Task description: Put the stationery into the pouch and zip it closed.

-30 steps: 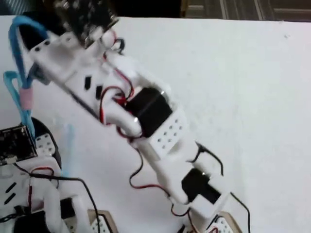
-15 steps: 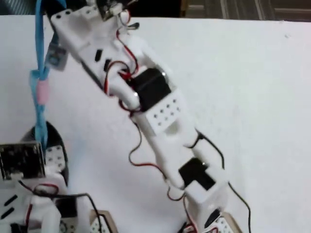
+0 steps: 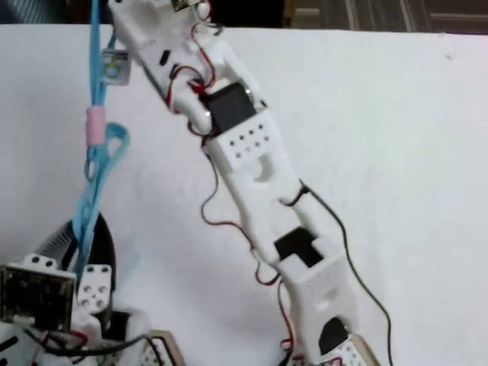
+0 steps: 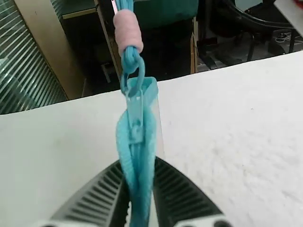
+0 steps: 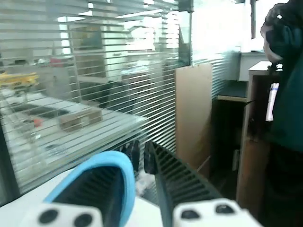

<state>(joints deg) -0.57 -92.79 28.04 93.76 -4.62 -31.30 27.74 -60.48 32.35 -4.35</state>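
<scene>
The left arm [image 3: 42, 293] is sitting low and folded, its gripper [image 4: 139, 177] pointing forward and pinching the pouch [image 4: 137, 123] between closed jaws. The right arm [image 3: 252, 160] is stretching diagonally far forward and leftward, its gripper [image 5: 142, 150] holding the cord loop tied to the pouch's zipper slider.

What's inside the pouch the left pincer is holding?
The pouch shows edge-on, a flat blue strip pinched in the left pincer, with the zipper slider and a pink bead farther along. Its walls cover the inside, so its contents cannot be told.
</scene>
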